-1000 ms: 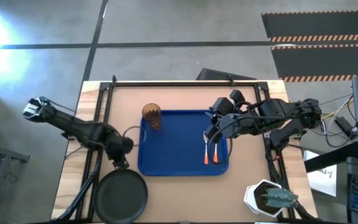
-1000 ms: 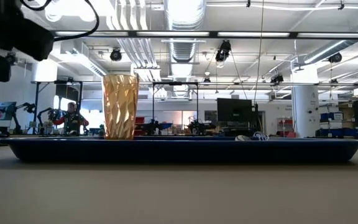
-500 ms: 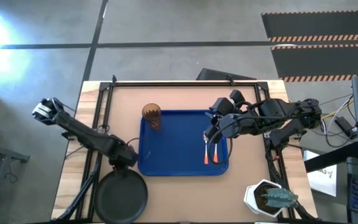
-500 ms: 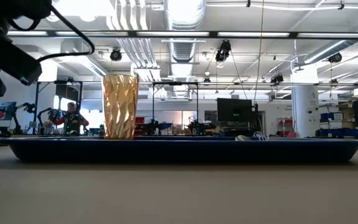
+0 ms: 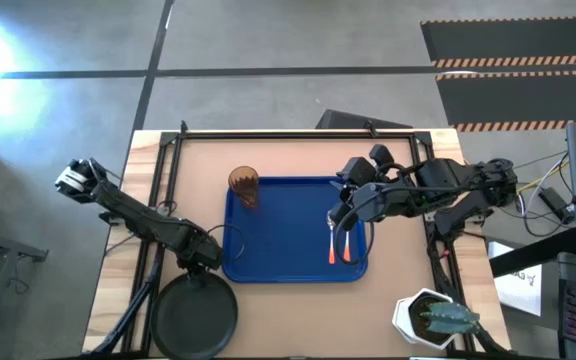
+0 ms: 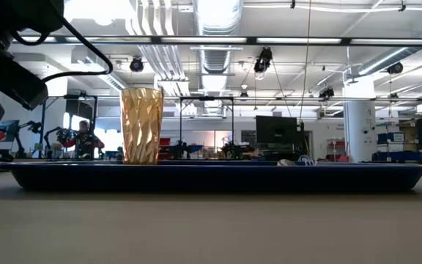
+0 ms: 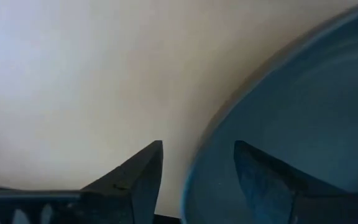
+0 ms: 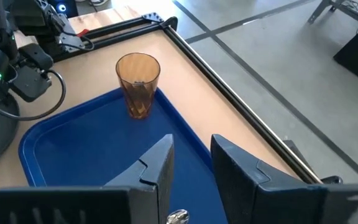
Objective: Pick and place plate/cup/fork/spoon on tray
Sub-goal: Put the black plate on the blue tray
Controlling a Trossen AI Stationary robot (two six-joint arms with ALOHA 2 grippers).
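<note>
The black plate point(image 5: 196, 318) lies flat on the table at the near left. My left gripper point(image 5: 206, 262) is open over its far rim. In the left wrist view one finger point(image 7: 135, 180) stands outside the rim point(image 7: 194, 174) and the other finger point(image 7: 260, 180) inside. The blue tray point(image 5: 278, 240) carries the amber cup point(image 5: 244, 186) upright in its far left corner. On its right part lie the spoon point(image 5: 331, 245) and a second orange-ended piece point(image 5: 347, 248); I cannot tell fork from spoon. My right gripper point(image 5: 340, 218) hangs open over their far ends.
A white pot with a green plant point(image 5: 433, 318) stands at the near right corner. A black frame point(image 5: 268, 135) runs along the table's far and side edges. Bare blue floor point(image 5: 283, 225) shows in the tray's middle.
My left gripper has moved toward the near edge and a little right, coming down over the plate's far rim. The plate, the tray and what stands on it have kept still.
</note>
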